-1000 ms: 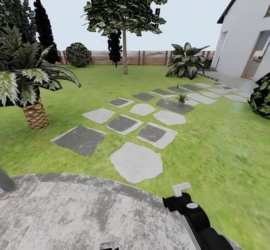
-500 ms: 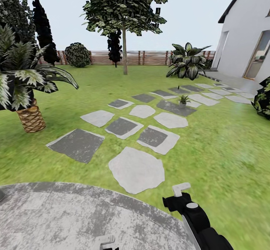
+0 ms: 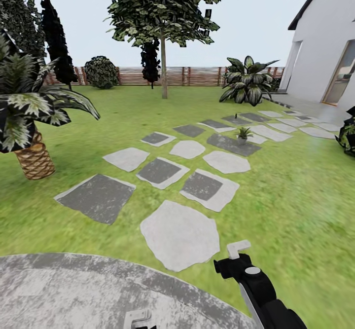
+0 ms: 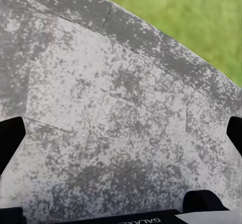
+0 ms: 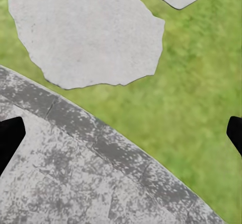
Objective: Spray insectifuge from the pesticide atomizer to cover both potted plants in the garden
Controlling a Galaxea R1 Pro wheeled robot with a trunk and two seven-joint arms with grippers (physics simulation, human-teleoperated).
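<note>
Facing potted plant [image 3: 242, 133] on stepping stones [image 3: 180, 235], both hands spread.

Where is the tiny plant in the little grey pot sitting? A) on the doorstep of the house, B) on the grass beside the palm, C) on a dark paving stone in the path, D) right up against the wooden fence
C: the small potted plant stands on a dark paving stone, midway along the stepping-stone path.

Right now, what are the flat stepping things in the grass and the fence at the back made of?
The stepping slabs look like stone: matte, pale or dark grey, with irregular edges. The fence looks like wood: reddish-brown horizontal slats between posts. Both are rendered, so that's my best guess.
</note>
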